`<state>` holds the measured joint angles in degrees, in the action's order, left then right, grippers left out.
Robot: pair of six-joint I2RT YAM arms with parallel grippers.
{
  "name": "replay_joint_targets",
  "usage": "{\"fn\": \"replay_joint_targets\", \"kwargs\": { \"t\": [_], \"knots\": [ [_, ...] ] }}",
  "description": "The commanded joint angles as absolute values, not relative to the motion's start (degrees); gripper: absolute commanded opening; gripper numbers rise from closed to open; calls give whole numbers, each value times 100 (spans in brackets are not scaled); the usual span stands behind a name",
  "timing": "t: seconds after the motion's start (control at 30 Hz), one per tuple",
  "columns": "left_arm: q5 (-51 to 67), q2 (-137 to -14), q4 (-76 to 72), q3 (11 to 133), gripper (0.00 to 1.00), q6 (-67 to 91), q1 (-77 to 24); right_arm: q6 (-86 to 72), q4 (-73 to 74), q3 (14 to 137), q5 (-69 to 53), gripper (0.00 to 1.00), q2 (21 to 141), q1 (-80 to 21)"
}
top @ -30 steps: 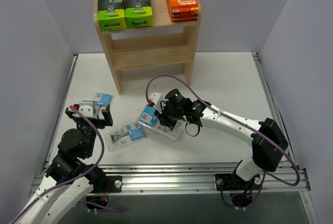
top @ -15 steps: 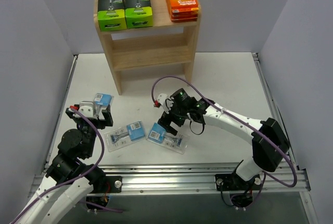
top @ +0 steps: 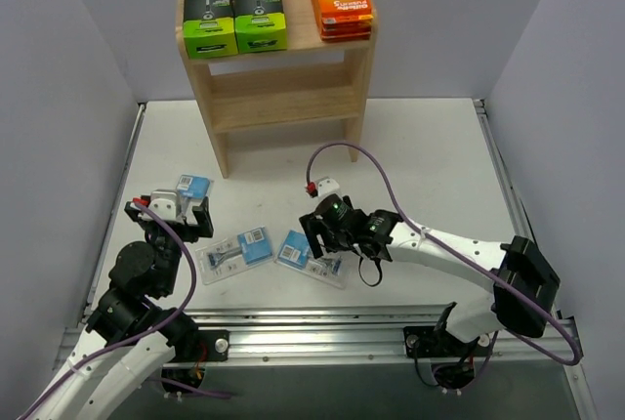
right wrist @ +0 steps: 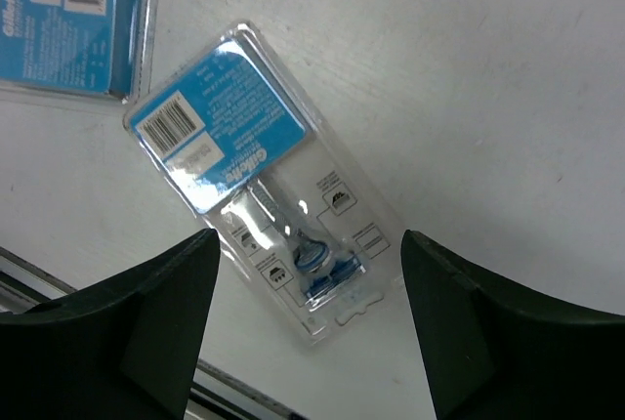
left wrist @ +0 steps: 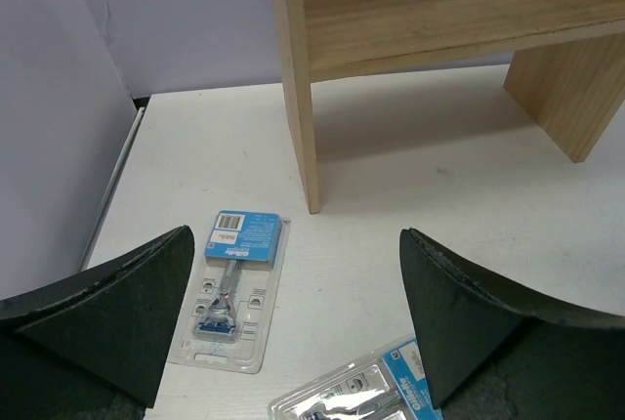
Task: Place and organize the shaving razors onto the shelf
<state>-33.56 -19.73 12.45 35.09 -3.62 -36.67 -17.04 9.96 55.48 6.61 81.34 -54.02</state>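
The wooden shelf (top: 283,68) stands at the back. Its top tier carries two black-and-green razor boxes (top: 234,16) and a stack of orange razor boxes (top: 341,0). Three blue-card blister packs lie flat on the table. My right gripper (top: 323,236) hovers open over one pack (right wrist: 254,166), with nothing between its jaws (right wrist: 308,273). A second pack (top: 236,251) lies to its left. My left gripper (left wrist: 298,273) stands wide open and empty just in front of the third pack (left wrist: 232,288).
The shelf's middle and lower tiers (top: 285,98) hold nothing. Its left leg (left wrist: 298,78) stands on the table beyond the left gripper. A metal rail (top: 322,332) runs along the near edge, and grey walls close in both sides.
My right gripper opened and let go of a blister pack, which now lies flat on the table. The gripper then drew back toward the near edge over it. The left arm stayed still.
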Motion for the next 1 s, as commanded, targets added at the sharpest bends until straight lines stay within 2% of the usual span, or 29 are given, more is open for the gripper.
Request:
{"fn": "replay_joint_targets", "kwargs": {
  "t": [0.0, 0.3, 0.5, 0.7, 0.97],
  "knots": [
    [-3296, -1995, 1125, 3612, 95, -316, -3683, -3283, 1292, 5073, 1537, 70, 7850, -5826],
    [-3252, -2100, 1134, 3621, 95, -325, -3683, -4842, 1187, 4351, 2083, 49, 7734, -6670],
    [-3287, -2118, 1116, 3612, 95, -334, -3683, -5440, 888, 3938, 2031, 29, 7813, -6917],
    [-3287, -2153, 1116, 3612, 95, -334, -3683, -5686, 590, 3744, 1960, 21, 8085, -7075],
    [-3243, -2180, 1099, 3621, 95, -334, -3683, -5994, 123, 3314, 1819, 20, 8341, -7101]
  ]
}}
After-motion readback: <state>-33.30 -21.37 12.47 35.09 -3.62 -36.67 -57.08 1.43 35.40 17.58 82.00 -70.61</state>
